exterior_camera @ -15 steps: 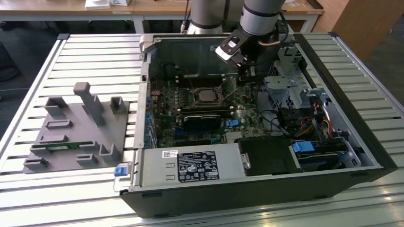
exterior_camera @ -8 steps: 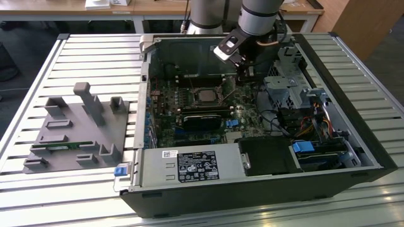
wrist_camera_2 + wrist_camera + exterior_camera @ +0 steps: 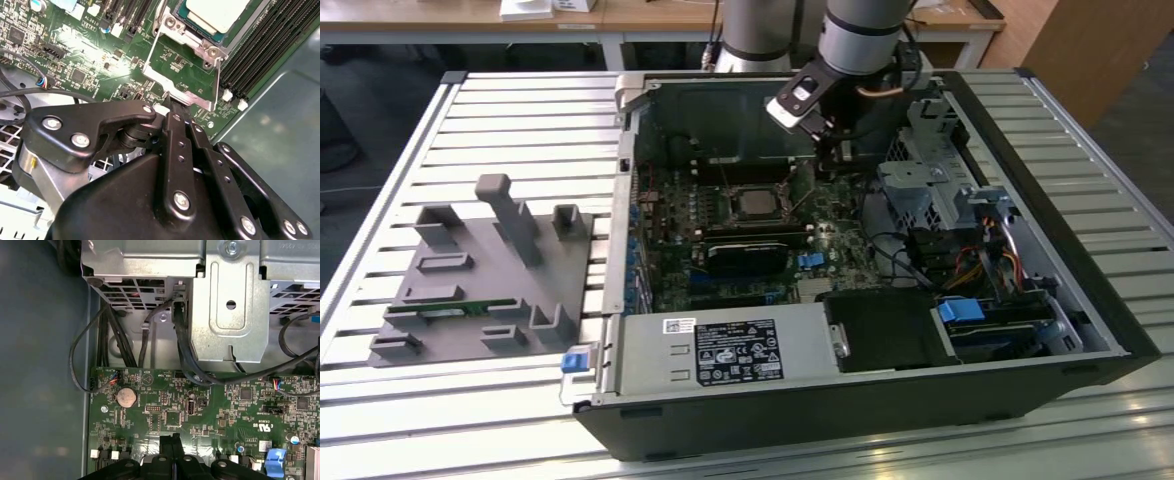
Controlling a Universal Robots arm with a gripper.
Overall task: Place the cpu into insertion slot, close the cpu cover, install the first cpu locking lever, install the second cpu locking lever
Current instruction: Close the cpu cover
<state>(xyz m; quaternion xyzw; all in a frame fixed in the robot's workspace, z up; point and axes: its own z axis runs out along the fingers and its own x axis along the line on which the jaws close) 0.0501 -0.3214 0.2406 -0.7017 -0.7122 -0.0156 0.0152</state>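
The cpu (image 3: 215, 12) lies with its silver-grey top up in the insertion slot (image 3: 196, 27) on the green board; in the exterior view the cpu (image 3: 754, 204) is at the case's middle. The cpu cover (image 3: 154, 47), a silvery frame with a large window, is swung open away from the slot, with green board showing through it. My gripper (image 3: 172, 107) is at the cover's free edge, its black fingers (image 3: 165, 442) pressed together on the small tab there. From outside, the gripper (image 3: 831, 150) hangs just behind the socket, toward the exterior view's right.
A black heatsink-like block (image 3: 747, 250) sits in front of the socket. The drive cage (image 3: 921, 190) and cables (image 3: 185, 355) stand close by. Memory slots (image 3: 260, 55) flank the socket. A grey fixture (image 3: 480, 270) stands on the slatted table at the exterior view's left.
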